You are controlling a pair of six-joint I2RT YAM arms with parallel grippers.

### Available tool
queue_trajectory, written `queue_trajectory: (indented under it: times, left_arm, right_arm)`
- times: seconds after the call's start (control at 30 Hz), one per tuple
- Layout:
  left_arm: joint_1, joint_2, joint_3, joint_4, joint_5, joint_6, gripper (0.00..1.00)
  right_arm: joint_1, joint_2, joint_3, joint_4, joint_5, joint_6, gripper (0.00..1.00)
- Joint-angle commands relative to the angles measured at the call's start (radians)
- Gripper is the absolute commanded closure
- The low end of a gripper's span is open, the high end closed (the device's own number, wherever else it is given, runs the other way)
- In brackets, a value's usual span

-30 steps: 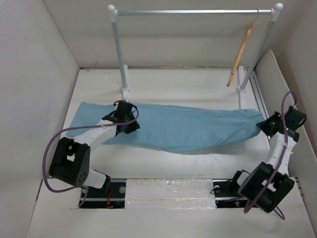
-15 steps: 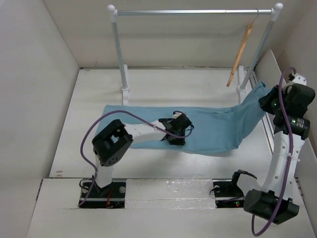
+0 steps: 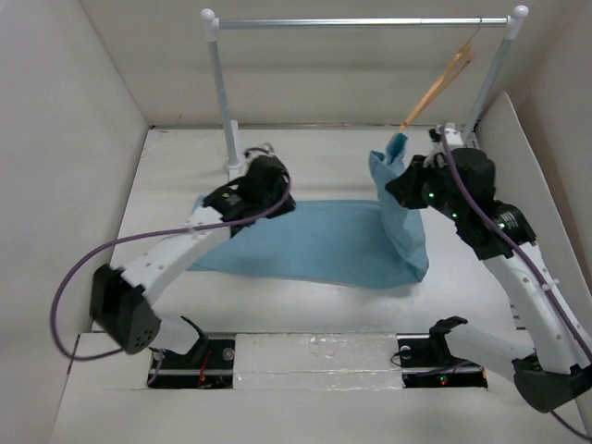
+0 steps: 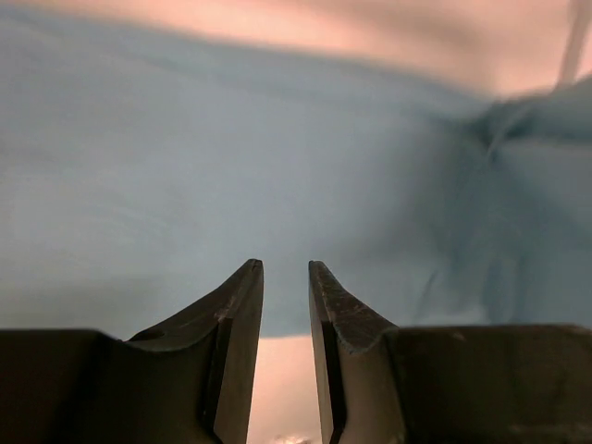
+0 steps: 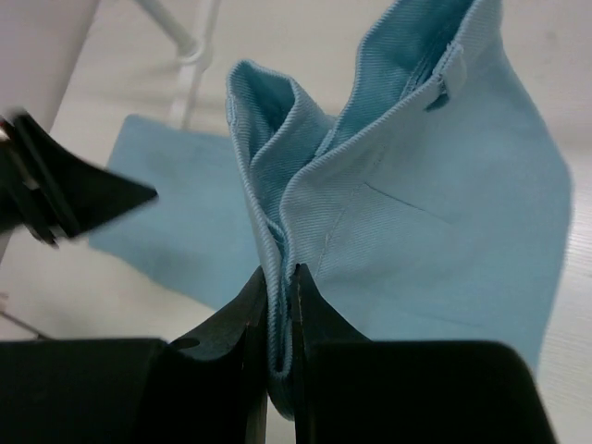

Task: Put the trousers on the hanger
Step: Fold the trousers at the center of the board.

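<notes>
The light blue trousers (image 3: 314,245) lie across the middle of the table. Their right end, the waistband, is lifted up. My right gripper (image 3: 402,185) is shut on a fold of that waistband edge, seen in the right wrist view (image 5: 280,277) with cloth (image 5: 435,213) pinched between the fingers. The wooden hanger (image 3: 435,88) hangs tilted from the rail, its lower end touching the raised cloth tip. My left gripper (image 3: 273,196) hovers over the trousers' middle. Its fingers (image 4: 242,296) stand narrowly apart and empty, with cloth (image 4: 277,139) beyond the tips.
The white-and-silver clothes rail (image 3: 361,22) spans the back, with posts at left (image 3: 222,102) and right (image 3: 490,74). White walls enclose the table on the left, back and right. A white panel (image 3: 518,148) leans at the right side.
My right gripper has carried the waistband end from the table's right edge up and left to the hanger, which now tilts. My left gripper went to the middle, then back a little to the left.
</notes>
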Motion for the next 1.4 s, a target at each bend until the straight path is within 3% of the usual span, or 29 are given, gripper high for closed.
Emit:
queue_trajectory:
  times: [0.0, 0.13, 0.23, 0.27, 0.33, 0.47, 0.53, 0.57, 0.63, 0.67, 0.7, 0.77, 0.8, 0.9, 0.93, 1.0, 1.07, 1.17, 1.2, 1.3, 1.37]
  left_arm:
    - [0.12, -0.195, 0.009, -0.074, -0.045, 0.071, 0.77]
    - [0.381, -0.328, 0.069, -0.116, -0.042, 0.13, 0.76]
    - [0.55, -0.39, 0.104, -0.091, 0.06, 0.189, 0.74]
    - [0.657, -0.395, 0.115, -0.087, 0.12, 0.202, 0.74]
    - [0.694, -0.385, 0.144, -0.093, 0.145, 0.223, 0.74]
    - [0.694, -0.373, 0.179, -0.103, 0.023, 0.245, 0.74]
    - [0.694, -0.37, 0.211, -0.114, -0.011, 0.254, 0.74]
    - [0.694, -0.364, 0.259, -0.132, -0.033, 0.262, 0.73]
    - [0.703, -0.359, 0.274, -0.145, -0.032, 0.262, 0.73]
    - [0.703, -0.359, 0.294, -0.148, -0.035, 0.262, 0.73]
    - [0.703, -0.359, 0.299, -0.148, -0.041, 0.262, 0.73]
    - [0.703, -0.358, 0.316, -0.16, -0.079, 0.268, 0.73]
    - [0.703, -0.359, 0.32, -0.162, -0.093, 0.274, 0.73]
    - [0.703, -0.347, 0.343, -0.177, -0.151, 0.296, 0.72]
    - [0.703, -0.349, 0.321, -0.165, -0.169, 0.308, 0.72]
    - [0.703, -0.349, 0.31, -0.16, -0.174, 0.314, 0.72]
    - [0.703, -0.352, 0.25, -0.136, -0.161, 0.32, 0.7]
    - [0.703, -0.344, 0.116, -0.077, -0.047, 0.317, 0.7]
    - [0.703, -0.341, 0.065, -0.055, 0.0, 0.317, 0.7]
    - [0.626, -0.307, -0.101, 0.047, 0.082, 0.299, 0.69]
    - [0.585, -0.231, -0.156, 0.079, 0.096, 0.287, 0.69]
  right_arm:
    - [0.208, 0.06, 0.079, 0.142, 0.181, 0.122, 1.0]
    - [0.42, 0.227, 0.185, 0.21, 0.299, 0.158, 1.0]
    - [0.515, 0.344, 0.26, 0.253, 0.329, 0.164, 1.0]
    - [0.538, 0.423, 0.318, 0.262, 0.354, 0.162, 1.0]
    - [0.588, 0.51, 0.381, 0.283, 0.364, 0.162, 1.0]
    - [0.664, 0.731, 0.544, 0.32, 0.339, 0.168, 1.0]
    - [0.716, 0.862, 0.65, 0.345, 0.33, 0.168, 1.0]
    - [0.75, 1.004, 0.778, 0.345, 0.283, 0.178, 1.0]
    - [0.784, 1.056, 0.831, 0.334, 0.263, 0.179, 1.0]
    - [0.799, 1.108, 0.883, 0.325, 0.255, 0.178, 0.95]
    - [0.812, 1.203, 0.965, 0.331, 0.243, 0.176, 0.67]
    - [0.821, 1.281, 1.017, 0.375, 0.069, 0.184, 0.48]
    - [0.821, 1.336, 1.052, 0.406, 0.007, 0.196, 0.33]
    - [0.801, 1.337, 1.055, 0.383, -0.075, 0.172, 0.14]
    - [0.786, 1.209, 0.882, 0.407, -0.04, 0.137, 0.09]
    - [0.755, 1.152, 0.797, 0.464, -0.036, 0.133, 0.08]
    - [0.718, 0.975, 0.547, 0.515, -0.035, 0.132, 0.1]
    - [0.652, 0.763, 0.277, 0.538, -0.009, 0.086, 0.47]
    - [0.626, 0.721, 0.223, 0.515, -0.006, 0.067, 0.74]
    - [0.596, 0.569, 0.032, 0.439, 0.046, 0.004, 0.96]
    - [0.566, 0.498, -0.082, 0.377, 0.069, -0.026, 0.99]
